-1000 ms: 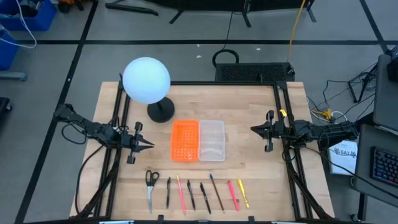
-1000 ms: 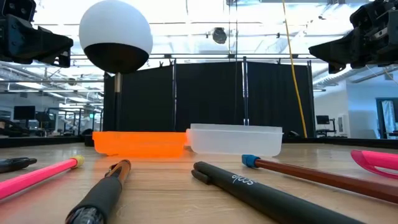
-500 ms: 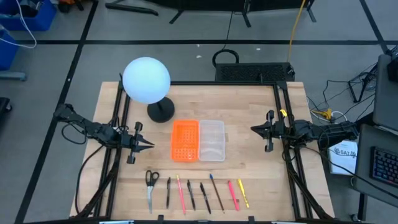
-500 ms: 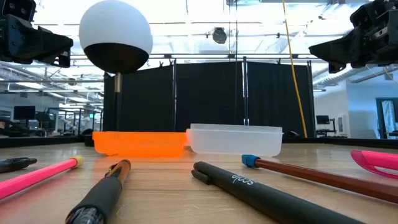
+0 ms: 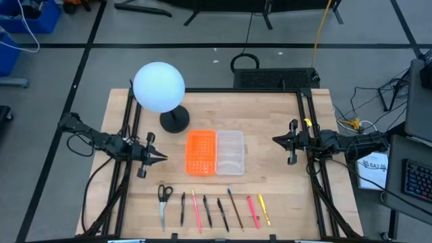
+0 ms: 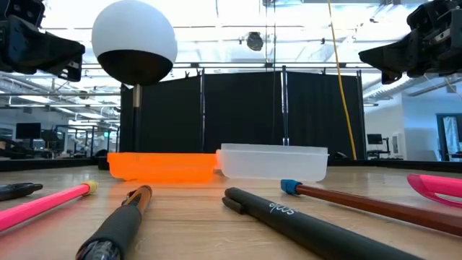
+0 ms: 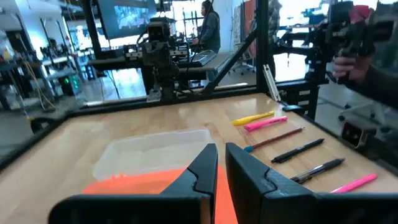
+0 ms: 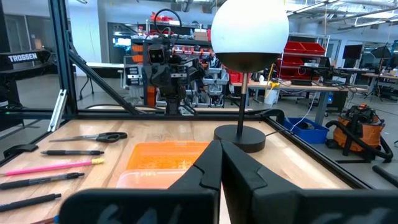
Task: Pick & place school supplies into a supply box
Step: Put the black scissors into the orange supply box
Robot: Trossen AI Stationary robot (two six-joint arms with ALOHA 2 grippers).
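Supply box (image 5: pixel 229 152): clear, translucent plastic tray, rectangular with rounded corners, at the middle of the wooden table (image 5: pixel 270 182). It holds nothing. It lies between the two grippers, well apart from each.

Orange perforated tray (image 5: pixel 201 152): same shape and like size, touching the supply box's side toward the left arm.

School supplies: one row along the table's near edge, all lying flat and roughly parallel, well apart from both grippers.
- Scissors (image 5: pixel 164 200): black handles, silver blades, at the row's left-arm end.
- Black pen (image 5: pixel 183 208), just beside the scissors.
- Pink pencil (image 5: pixel 196 209), thin, with a pale yellow end.
- Two more dark pens (image 5: pixel 208 212) and (image 5: pixel 223 214).
- Blue-tipped pencil (image 5: pixel 235 208), dark shaft.
- Pink pen (image 5: pixel 252 210).
- Yellow pen (image 5: pixel 264 208), at the right-arm end.

Left gripper (image 5: pixel 162 157): raised over the table's left side, pointing toward the trays; dark fingers close together with a narrow gap, holding nothing.

Right gripper (image 5: pixel 276 140): raised over the table's right side, pointing toward the supply box; fingers pressed together, holding nothing.

Lamp (image 5: pixel 159 88): white matte globe on a thin stem and a round black base, behind the orange tray.
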